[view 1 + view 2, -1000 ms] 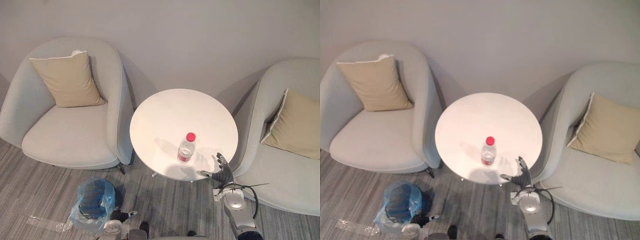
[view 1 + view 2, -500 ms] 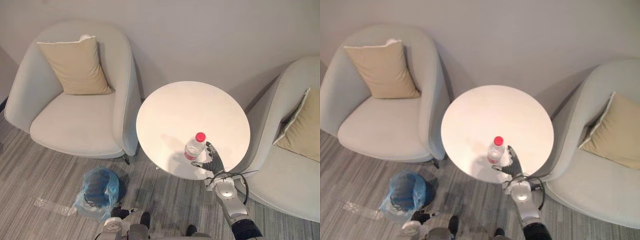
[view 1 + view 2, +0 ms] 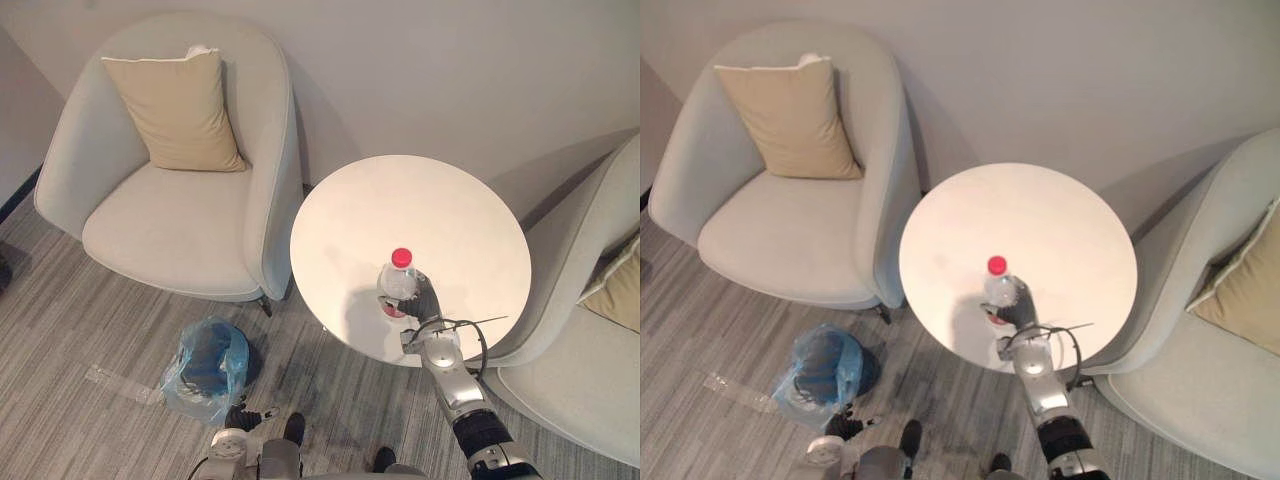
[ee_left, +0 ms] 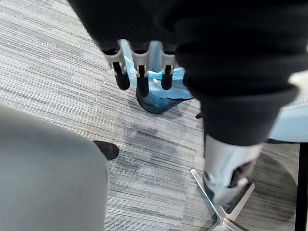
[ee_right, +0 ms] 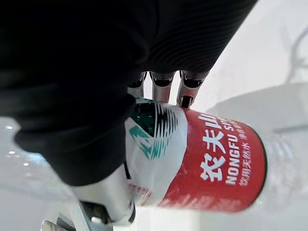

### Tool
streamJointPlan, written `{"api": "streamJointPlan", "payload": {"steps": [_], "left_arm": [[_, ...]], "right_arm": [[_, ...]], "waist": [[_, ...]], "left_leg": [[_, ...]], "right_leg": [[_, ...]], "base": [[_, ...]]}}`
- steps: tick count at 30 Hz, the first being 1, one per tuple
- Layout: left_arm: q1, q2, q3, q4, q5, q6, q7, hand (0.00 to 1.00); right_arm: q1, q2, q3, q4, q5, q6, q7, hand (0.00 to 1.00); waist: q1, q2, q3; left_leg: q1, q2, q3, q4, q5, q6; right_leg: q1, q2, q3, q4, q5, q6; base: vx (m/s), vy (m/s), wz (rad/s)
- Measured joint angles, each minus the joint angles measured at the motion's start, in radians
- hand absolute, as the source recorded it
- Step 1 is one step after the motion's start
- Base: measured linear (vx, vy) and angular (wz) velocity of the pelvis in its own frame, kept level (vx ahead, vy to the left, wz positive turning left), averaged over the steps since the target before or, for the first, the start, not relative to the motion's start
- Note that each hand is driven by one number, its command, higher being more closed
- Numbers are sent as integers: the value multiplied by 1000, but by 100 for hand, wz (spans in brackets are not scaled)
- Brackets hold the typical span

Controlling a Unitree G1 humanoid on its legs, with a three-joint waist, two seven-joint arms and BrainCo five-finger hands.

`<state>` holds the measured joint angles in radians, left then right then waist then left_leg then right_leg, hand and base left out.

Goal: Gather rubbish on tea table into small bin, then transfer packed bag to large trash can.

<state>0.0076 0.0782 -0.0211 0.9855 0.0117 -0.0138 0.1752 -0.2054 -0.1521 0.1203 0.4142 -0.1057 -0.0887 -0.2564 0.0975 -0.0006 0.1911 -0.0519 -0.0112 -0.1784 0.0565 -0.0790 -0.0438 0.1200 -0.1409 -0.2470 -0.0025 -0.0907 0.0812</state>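
Right hand [image 3: 418, 305] is closing on the bottle [image 3: 398, 285], the one piece of rubbish on the round white table [image 3: 430, 215]. A second ago this hand was spread open at the table's near edge, apart from the bottle. Half a second ago it was just beside it. Now the right wrist view shows the fingers [image 5: 163, 82] lying against the far side of the red and white label and the thumb pressed on the near side, so the bottle sits between them, close to the palm. The bottle stands upright with its red cap on top, near the table's front edge, and looks as if it has not yet been lifted. The head camera has also swung round meanwhile, so the shift of the chairs and table in its views is the camera's doing, not theirs. Left hand [image 4: 141, 67] hangs low with its fingers straight and holds nothing. The small bin [image 3: 207, 365], lined with a blue bag, sits on the floor to the left of the table, well apart from the bottle. The grasp is still being made, and lifting the bottle and carrying it across to the bin seems to be the next step.
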Motion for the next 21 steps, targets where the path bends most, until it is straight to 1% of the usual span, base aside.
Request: {"api": "streamJointPlan", "payload": {"steps": [3,6,8,10,13,15,16,17,18,19,20,21], "left_arm": [[0,-1,0,-3,-1,0,0,0],[0,-4,0,-5,-1,2,-2,0],[1,-7,0,-6,0,4,-2,0],[1,-8,0,-6,2,9,-3,0],[1,-10,0,-5,5,17,-3,0],[2,-11,0,-3,6,22,-3,0],[3,-14,-1,-3,6,22,-4,0],[6,-12,-2,10,8,22,-4,0],[6,-9,-3,10,8,23,-4,0],[6,-6,-5,13,8,24,-4,0],[5,-18,-10,25,9,27,-5,0],[5,-19,-11,27,10,27,-5,0]], "right_arm": [[-1,4,0,-7,30,0,2,100],[10,4,-1,-24,38,0,9,100],[50,3,-5,-103,37,-2,17,100],[95,5,-24,-197,37,-5,28,100],[146,5,-61,-256,37,-11,41,100],[188,4,-75,-293,34,-11,47,100],[214,3,-78,-318,27,-11,50,100],[257,18,-76,-379,21,-13,58,100],[270,24,-76,-400,18,-14,60,100],[284,25,-76,-422,16,-21,63,100],[302,25,-77,-441,13,-24,64,100],[310,26,-77,-441,8,-24,66,100]], "waist": [[2,2,3],[3,8,7],[3,15,8],[2,16,9],[-2,18,7],[-12,22,6],[-19,37,4],[-27,30,-4],[-31,21,-7],[-39,24,-11],[-45,52,-20],[-48,53,-21]], "left_leg": [[3,1,-7,10,0,0],[14,3,-10,29,0,0],[28,9,-9,34,0,0],[34,12,-4,34,-1,-1],[47,18,3,38,-1,-1],[55,25,5,61,-1,-1],[60,44,5,75,-1,-1],[70,40,17,84,-7,-3],[69,31,21,91,-15,-7],[68,23,27,104,-36,-18],[65,34,38,140,-61,-19],[69,34,41,149,-62,-19]], "right_leg": [[4,0,7,12,0,0],[5,0,22,41,0,0],[8,0,43,58,0,0],[12,0,54,60,0,0],[13,3,61,82,-1,1],[0,4,70,140,-6,9],[-40,12,80,209,-41,18],[-43,26,104,95,-42,8],[-44,24,107,68,1,10],[-39,22,87,65,-16,4],[-31,35,106,59,-16,6],[-26,35,114,59,-16,6]], "base": [[33,-1,8],[21,3,0],[20,1,-9],[52,-11,-15],[61,-11,-11],[40,-8,-14],[-4,-3,-22],[-12,-21,-22],[-8,-18,-17],[73,-62,-28],[80,-49,-33],[106,-52,-43]]}}
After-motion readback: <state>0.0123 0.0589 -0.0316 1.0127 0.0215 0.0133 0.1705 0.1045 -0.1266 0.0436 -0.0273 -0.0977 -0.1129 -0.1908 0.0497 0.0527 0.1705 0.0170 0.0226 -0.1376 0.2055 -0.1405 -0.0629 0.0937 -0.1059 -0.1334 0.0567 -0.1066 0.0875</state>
